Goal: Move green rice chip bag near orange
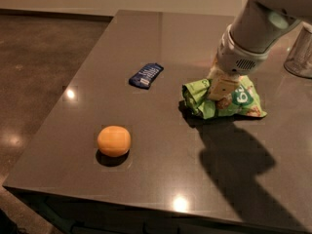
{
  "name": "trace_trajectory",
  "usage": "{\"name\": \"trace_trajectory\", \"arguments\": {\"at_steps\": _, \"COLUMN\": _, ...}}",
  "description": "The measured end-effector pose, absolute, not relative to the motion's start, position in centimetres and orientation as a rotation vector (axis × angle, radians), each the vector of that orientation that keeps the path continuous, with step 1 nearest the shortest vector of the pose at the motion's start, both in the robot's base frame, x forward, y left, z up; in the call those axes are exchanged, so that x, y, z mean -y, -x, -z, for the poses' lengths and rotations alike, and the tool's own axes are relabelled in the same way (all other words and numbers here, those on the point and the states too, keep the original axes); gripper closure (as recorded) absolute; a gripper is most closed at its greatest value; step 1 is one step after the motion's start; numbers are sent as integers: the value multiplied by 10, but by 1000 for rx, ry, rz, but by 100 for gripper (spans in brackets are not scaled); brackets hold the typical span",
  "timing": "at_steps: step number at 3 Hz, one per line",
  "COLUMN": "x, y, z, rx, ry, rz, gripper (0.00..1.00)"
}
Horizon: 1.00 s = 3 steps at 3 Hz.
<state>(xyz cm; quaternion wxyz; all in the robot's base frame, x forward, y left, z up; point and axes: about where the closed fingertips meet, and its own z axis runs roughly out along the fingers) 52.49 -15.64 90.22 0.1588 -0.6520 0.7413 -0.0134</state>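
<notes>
Single view: high, tilted down across table [161,179] from near edge, mid-range, floor [39,72] at left. Gripper [222,87] upper right, down on bag [243,106]; orange [113,140] lower left.

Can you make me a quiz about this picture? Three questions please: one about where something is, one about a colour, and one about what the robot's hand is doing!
1. Where is the orange?
A) on the table, near its front edge
B) on top of the green bag
C) on the floor

2. What colour is the small packet?
A) red
B) dark blue
C) yellow

3. What is the gripper doing?
A) reaching down onto the green rice chip bag
B) hovering over the orange
C) touching the small packet

Answers:
1 A: the orange sits by itself on the tabletop, well apart from the bag.
2 B: the packet is dark blue with a little white on it.
3 A: the gripper is down on top of the crumpled bag, far from the orange and the packet.
</notes>
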Motion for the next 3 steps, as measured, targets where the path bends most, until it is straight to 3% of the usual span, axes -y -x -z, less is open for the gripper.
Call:
{"name": "trace_trajectory", "arguments": {"at_steps": 1, "x": 129, "y": -505, "z": -918, "rx": -2001, "ry": 1940, "rz": 11, "gripper": 100}}
{"name": "trace_trajectory", "arguments": {"at_steps": 3, "x": 64, "y": -453, "z": -942, "rx": -1768, "ry": 2075, "rz": -61, "gripper": 100}}
